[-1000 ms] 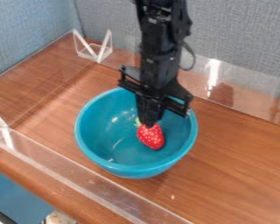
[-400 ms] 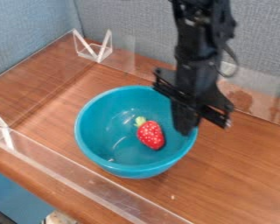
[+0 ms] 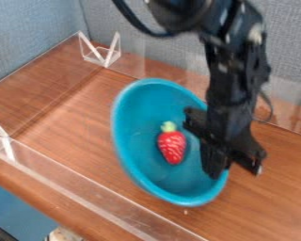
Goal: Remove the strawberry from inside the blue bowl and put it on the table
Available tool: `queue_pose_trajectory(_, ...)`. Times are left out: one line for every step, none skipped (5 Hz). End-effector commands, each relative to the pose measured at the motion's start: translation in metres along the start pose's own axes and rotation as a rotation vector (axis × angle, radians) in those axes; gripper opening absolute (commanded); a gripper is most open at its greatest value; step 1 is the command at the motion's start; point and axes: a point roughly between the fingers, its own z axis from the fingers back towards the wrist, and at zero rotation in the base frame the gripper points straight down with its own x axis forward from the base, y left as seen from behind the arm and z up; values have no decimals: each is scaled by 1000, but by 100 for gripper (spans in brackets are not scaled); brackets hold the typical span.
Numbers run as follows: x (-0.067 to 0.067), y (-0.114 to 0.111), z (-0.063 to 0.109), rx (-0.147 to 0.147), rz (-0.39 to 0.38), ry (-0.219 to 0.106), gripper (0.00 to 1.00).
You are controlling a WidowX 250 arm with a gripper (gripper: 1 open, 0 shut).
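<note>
We see a large, glossy teal-blue bowl (image 3: 138, 155) tipped on a slant, its rim touching the pincer's side. Inside, apart from the pincer, lies a small red strawberry (image 3: 172, 147) with pale specks and a green top. Beneath is the brown wood-grain table (image 3: 59, 122).

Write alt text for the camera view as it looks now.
A red strawberry lies inside a blue bowl tipped up on one side, with a black gripper at its right-hand rim in the picture, over a wooden table.
</note>
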Motion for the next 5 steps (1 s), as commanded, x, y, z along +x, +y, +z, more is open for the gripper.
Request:
queue_pose_trajectory(4,1,-3,-1,-4,-21,0)
queue_pose_trajectory(0,2,-3,-4,4,-17,0)
queue_pose_trajectory(-7,3,4,9,10,-19,0)
queue_pose_trajectory(-13,3,6,10,13,-18,0)
queue_pose_trajectory(-15,2,12,13,13,-26,0)
